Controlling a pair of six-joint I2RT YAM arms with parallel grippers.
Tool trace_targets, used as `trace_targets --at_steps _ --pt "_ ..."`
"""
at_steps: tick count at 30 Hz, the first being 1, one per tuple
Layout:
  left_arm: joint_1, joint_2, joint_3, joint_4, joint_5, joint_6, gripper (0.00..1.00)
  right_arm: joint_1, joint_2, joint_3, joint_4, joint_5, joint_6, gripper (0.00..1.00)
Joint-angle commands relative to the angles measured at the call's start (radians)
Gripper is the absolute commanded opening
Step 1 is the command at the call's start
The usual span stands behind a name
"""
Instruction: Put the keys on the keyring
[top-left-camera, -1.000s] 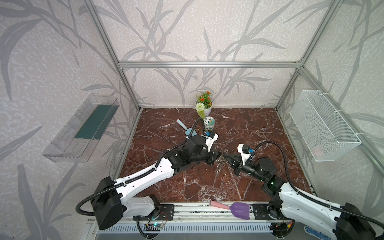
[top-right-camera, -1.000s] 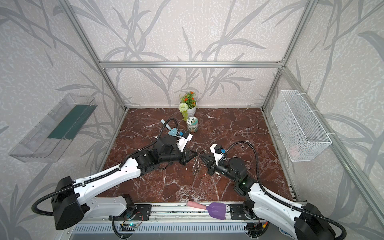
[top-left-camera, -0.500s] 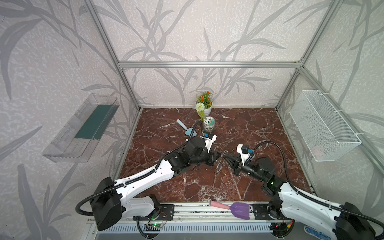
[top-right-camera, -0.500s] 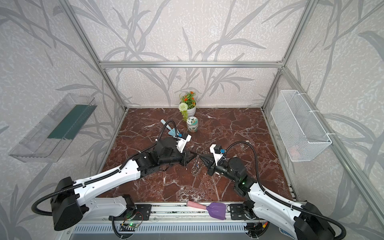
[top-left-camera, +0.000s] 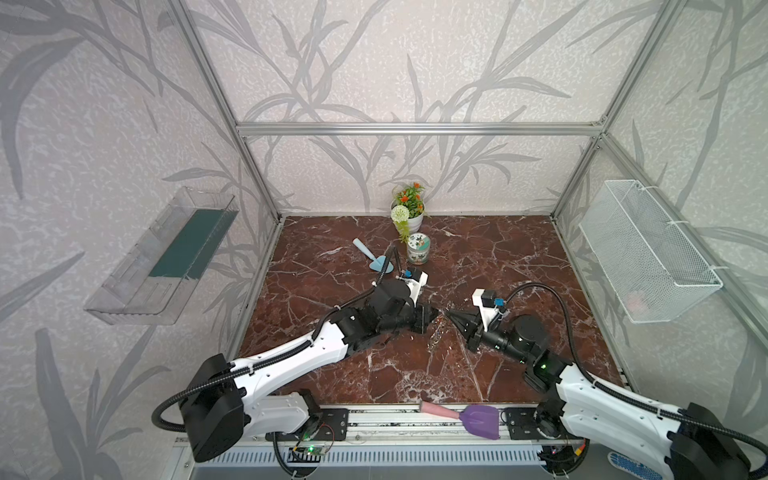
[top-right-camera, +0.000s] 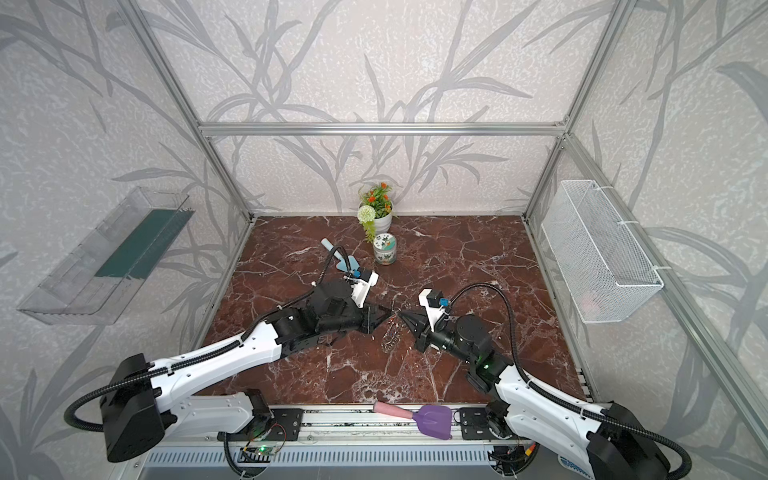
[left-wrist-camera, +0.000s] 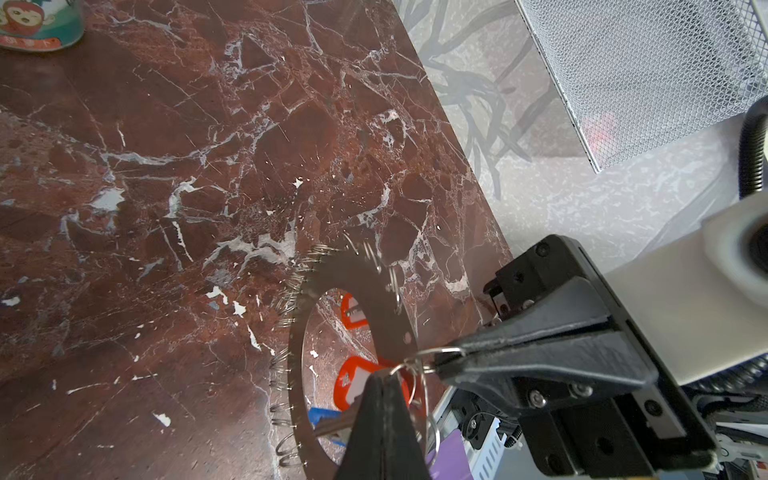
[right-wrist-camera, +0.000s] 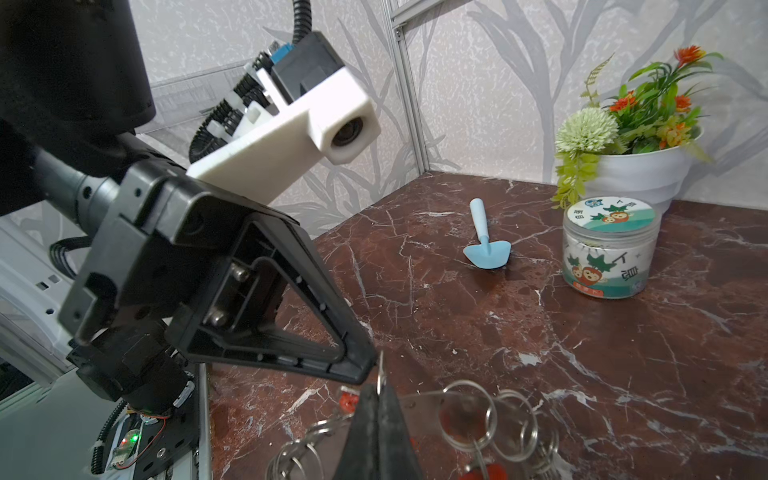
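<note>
We meet at the keyring (top-left-camera: 436, 333) (top-right-camera: 390, 332), mid-frame in both top views.
Our left gripper (left-wrist-camera: 383, 376) is pressed together at its rim; our right gripper (left-wrist-camera: 442, 360) pinches a wire loop (left-wrist-camera: 437, 350) there; the keys (left-wrist-camera: 351, 380) show through its hole.

Past the left gripper (top-left-camera: 435, 316), a blue trowel (top-left-camera: 371, 256) lies on the marble surface (top-left-camera: 498, 257) near a patterned jar (top-left-camera: 417, 249) and flowerpot (top-left-camera: 413, 222); nearer, a purple trowel (top-left-camera: 480, 419).

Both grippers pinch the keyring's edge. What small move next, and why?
Probably ease the right gripper slightly away from the left gripper to spread the split ring between them: both are shut on the keyring at its wire edge, a red key close by.
</note>
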Motion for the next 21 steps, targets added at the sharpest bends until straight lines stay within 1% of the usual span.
trace_targets --at_steps 1,4,7,11,15,18,21 --pt "0.005 -0.005 -0.023 -0.015 -0.033 -0.009 0.00 0.007 -0.015 0.014 0.120 -0.005 -0.004 0.00" --pt "0.006 -0.007 -0.020 -0.024 -0.030 -0.004 0.00 0.006 -0.015 0.013 0.123 0.000 -0.005 0.00" --pt "0.006 0.009 -0.020 0.010 0.035 -0.003 0.00 0.006 -0.008 0.009 0.138 -0.005 -0.006 0.00" --pt "0.006 0.047 0.000 0.000 0.089 0.009 0.00 0.006 0.006 0.011 0.155 -0.008 -0.004 0.00" --pt "0.022 0.054 0.004 0.003 0.133 0.007 0.07 0.006 0.008 0.012 0.158 -0.011 -0.007 0.00" --pt "0.050 0.046 -0.008 0.016 0.184 -0.004 0.10 0.007 0.006 0.010 0.162 -0.011 -0.010 0.00" --pt "0.088 0.033 -0.012 0.011 0.243 -0.001 0.17 0.006 0.007 0.009 0.169 -0.011 -0.012 0.00"
